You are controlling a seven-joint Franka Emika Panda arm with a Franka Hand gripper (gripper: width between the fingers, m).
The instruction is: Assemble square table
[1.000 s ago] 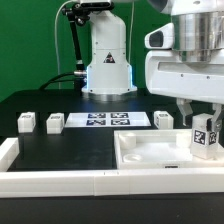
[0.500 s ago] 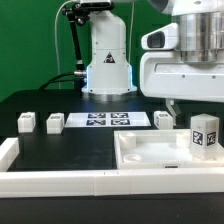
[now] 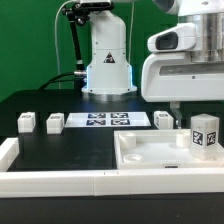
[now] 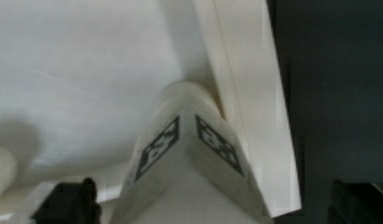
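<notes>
The square tabletop [image 3: 150,152] lies rimmed face up at the front on the exterior view's right. One white tagged post [image 3: 205,133] stands upright in its near corner on that side. My gripper [image 3: 198,100] hangs just above this post, open and not touching it. In the wrist view the post [image 4: 188,150] rises between my two dark fingertips [image 4: 72,202], with the gripper [image 4: 214,205] spread wide of it, and the tabletop's recess [image 4: 81,80] lies beneath. Three more posts lie on the black surface: two [image 3: 27,122] [image 3: 54,123] on the left and one [image 3: 163,120] behind the tabletop.
The marker board [image 3: 103,121] lies flat in front of the robot's base [image 3: 108,60]. A long white rail [image 3: 60,182] edges the black surface at the front, with a raised end [image 3: 8,150] on the exterior view's left.
My gripper has let go of the upright post. The post stays standing in the tabletop's corner.
</notes>
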